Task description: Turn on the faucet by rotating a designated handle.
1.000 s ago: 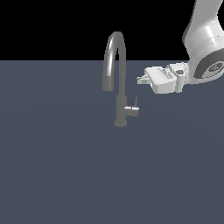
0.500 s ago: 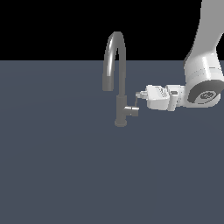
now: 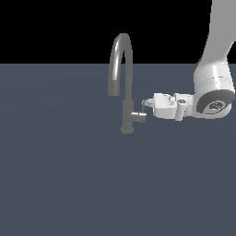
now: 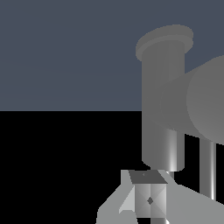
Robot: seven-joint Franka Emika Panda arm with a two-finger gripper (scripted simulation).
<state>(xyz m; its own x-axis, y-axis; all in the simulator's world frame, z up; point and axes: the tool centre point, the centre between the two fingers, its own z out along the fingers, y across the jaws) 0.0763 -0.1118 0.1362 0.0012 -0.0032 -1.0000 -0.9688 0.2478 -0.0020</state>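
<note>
Smooth grey metal faucet (image 3: 126,83) stands upright, its spout arching high. Its stubby handle (image 3: 138,116) points toward the exterior view's right. Gripper (image 3: 146,105) just beside it; claw spread unreadable.

The tool (image 3: 146,105) sits beside the faucet (image 3: 122,83) at its handle (image 3: 139,116).

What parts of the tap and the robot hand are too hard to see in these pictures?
- The handle: its thin lever is too small in the exterior view; the gripper crowds it.
- Gripper jaws: too small in the exterior view and cut off by the picture's edge in the wrist view, so open or shut is unclear.
- The faucet: the wrist view is too close to show the whole spout.
</note>
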